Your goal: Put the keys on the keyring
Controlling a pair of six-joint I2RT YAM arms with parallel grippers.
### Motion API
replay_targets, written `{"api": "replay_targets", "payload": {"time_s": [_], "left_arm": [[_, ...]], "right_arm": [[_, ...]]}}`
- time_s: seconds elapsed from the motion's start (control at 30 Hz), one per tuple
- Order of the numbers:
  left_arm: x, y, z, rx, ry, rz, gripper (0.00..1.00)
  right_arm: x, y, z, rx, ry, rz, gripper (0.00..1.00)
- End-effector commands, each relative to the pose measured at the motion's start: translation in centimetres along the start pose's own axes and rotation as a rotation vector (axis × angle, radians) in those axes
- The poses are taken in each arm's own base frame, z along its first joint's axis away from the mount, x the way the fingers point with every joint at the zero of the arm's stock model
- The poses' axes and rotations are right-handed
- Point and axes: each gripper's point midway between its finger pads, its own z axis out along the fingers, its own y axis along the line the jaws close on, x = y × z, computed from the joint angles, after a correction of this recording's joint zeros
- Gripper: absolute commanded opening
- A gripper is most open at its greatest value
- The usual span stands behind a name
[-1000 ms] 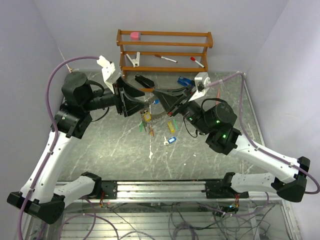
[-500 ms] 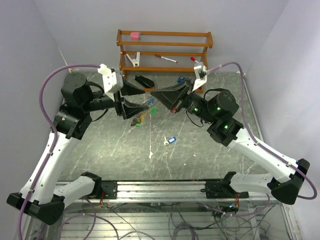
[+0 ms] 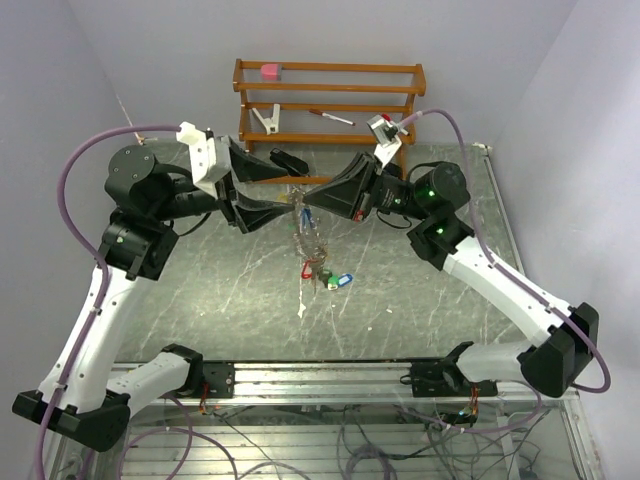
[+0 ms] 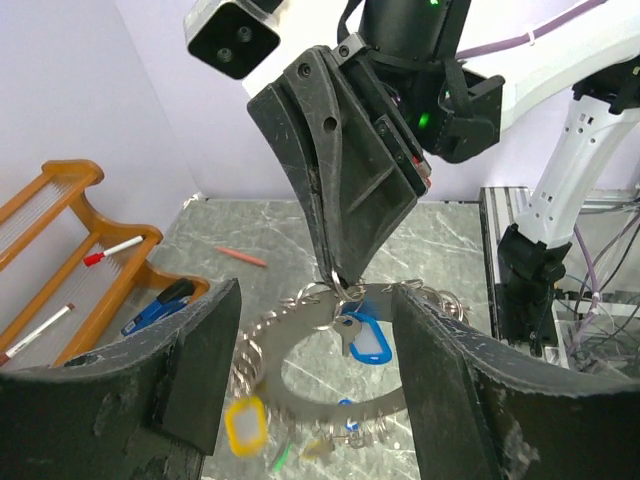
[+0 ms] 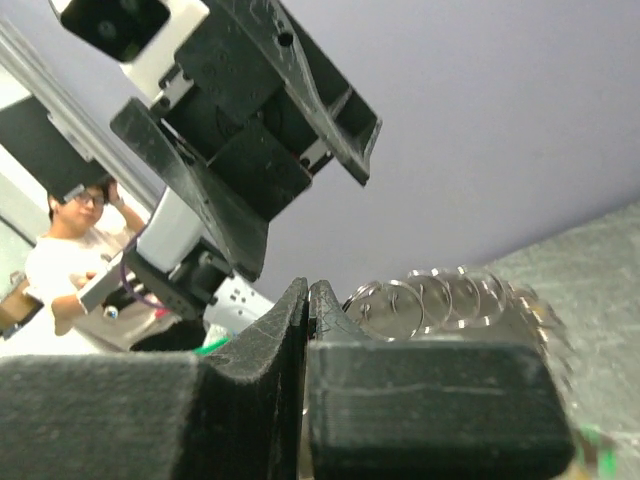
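Lilac walls [image 3: 500,40] enclose a marbled table [image 3: 230,300] and wooden rack [image 3: 330,68].

Right gripper [image 5: 308,292]: jaws pressed together.
Keyring [image 5: 450,300]: just right of its tips, looped rim showing.
Left gripper [image 5: 308,222]: above it, jaws apart.
Person [image 5: 70,255]: far left of it, blurred.

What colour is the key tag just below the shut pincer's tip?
Blue; the tag shows best in the left wrist view.

A robotics lab: an aluminium rail [image 3: 320,378] bolted to a marbled table [image 3: 400,310], tangled cables [image 3: 300,440], plain partition walls [image 3: 150,50].
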Motion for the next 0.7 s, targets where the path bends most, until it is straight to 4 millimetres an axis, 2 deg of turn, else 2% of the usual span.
{"api": "replay_targets", "payload": {"time_s": [0.0, 0.1, 0.17, 0.27, 0.37, 0.5, 0.67], "left_arm": [[-1.5, 1.0, -0.1, -0.028, -0.037, 0.032, 0.72], [0.1, 1.3, 0.0, -0.016, -0.002, 0.018, 0.72], [1.0, 0.5, 0.0, 0.043, 0.018, 0.023, 0.72], [2.1, 0.4, -0.2, 0.054, 0.054, 0.003, 0.71], [2.9, 2.1, -0.8, -0.052, 0.092, 0.015, 0.71], [4.5, 6.6, -2.6, -0.343, 0.177, 0.006, 0.72], [7.9, 10.3, -5.7, -0.612, 0.308, -0.024, 0.74]], "right_arm": [[-1.0, 3.2, -0.5, -0.034, 0.087, -0.136, 0.00], [-1.0, 3.3, -0.8, -0.025, 0.101, -0.143, 0.00], [-0.9, 3.0, -0.9, -0.006, 0.100, -0.141, 0.00], [-0.7, 1.5, -1.1, 0.064, 0.088, -0.139, 0.00], [-0.2, -1.7, -1.6, 0.212, 0.100, -0.133, 0.00], [1.8, -7.1, -3.4, 0.434, 0.140, -0.141, 0.00], [5.8, -13.9, -6.5, 0.674, 0.223, -0.140, 0.00]]}}
